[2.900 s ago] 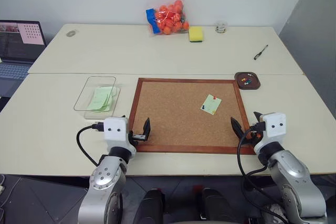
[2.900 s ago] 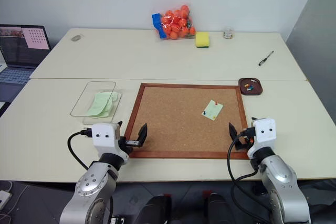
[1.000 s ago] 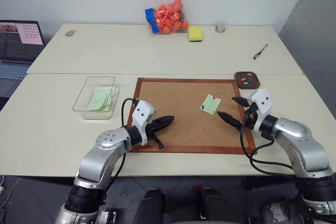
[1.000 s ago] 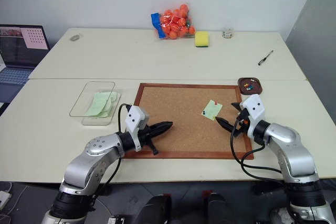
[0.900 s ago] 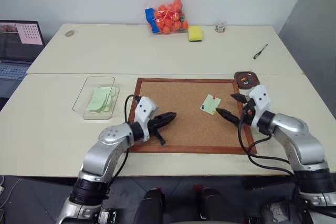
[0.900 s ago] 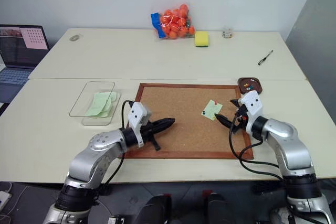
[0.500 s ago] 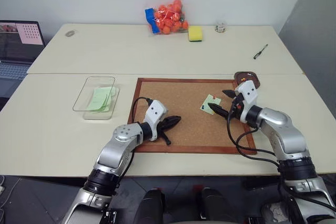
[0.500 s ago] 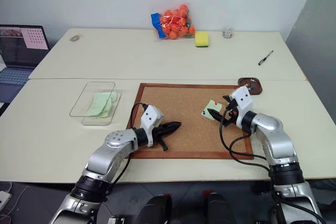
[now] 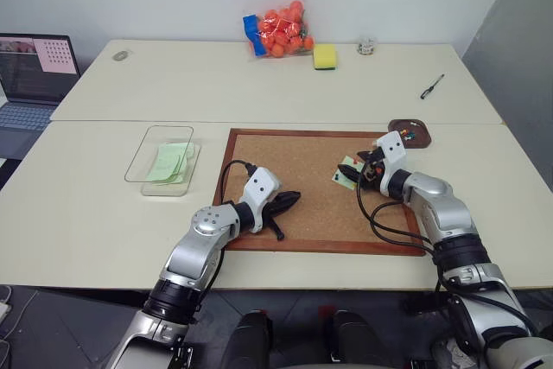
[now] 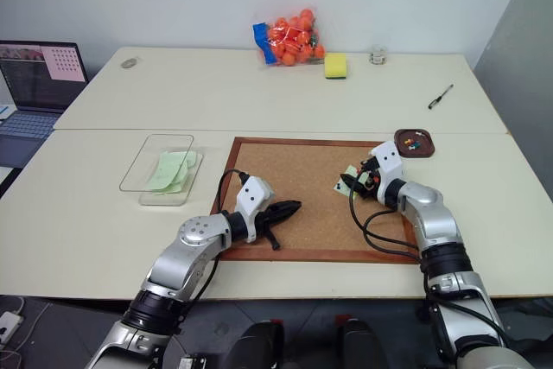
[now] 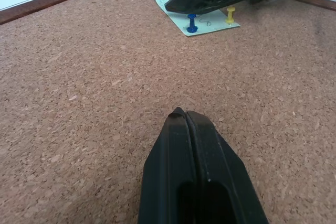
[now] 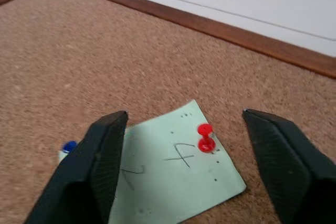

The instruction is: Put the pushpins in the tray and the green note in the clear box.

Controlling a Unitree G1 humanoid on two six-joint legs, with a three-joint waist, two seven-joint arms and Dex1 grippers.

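Meanwhile, on the pale worktop (image 9: 95,213), a wood-framed cork board (image 9: 302,170) serves as the centre of the scene. The green note (image 12: 176,182) lies flat near the board's right edge, toward its far corner, fixed by pushpins: a red pushpin (image 12: 205,136) stands in it, a blue pushpin (image 11: 192,23) and a yellow pushpin (image 11: 230,15) at other points.

The right claw (image 12: 199,171) hovers low over the note with its two black fingers (image 12: 102,156) spread apart, one on either side of the red pin; it has hold of nothing and no contact with pin or paper can be made out. The left claw (image 11: 186,116) sits over bare cork near the board's near-left part, well apart from the note, its fingers pressed together with nothing between them, its tip pointing across the board at the right claw.

Just off the board's far-right corner stands the tray (image 9: 408,130), a small dark brown dish already carrying a few coloured pins. Off the board's left edge rests the clear box (image 9: 162,159), with pale green sheets inside.

Farther beyond the board, along the worktop's back, lie a bag of orange balls (image 9: 278,30), a yellow sponge (image 9: 324,57) beside it and a black pen (image 9: 430,86) to the right. A laptop (image 9: 33,71) sits well off to the board's left.
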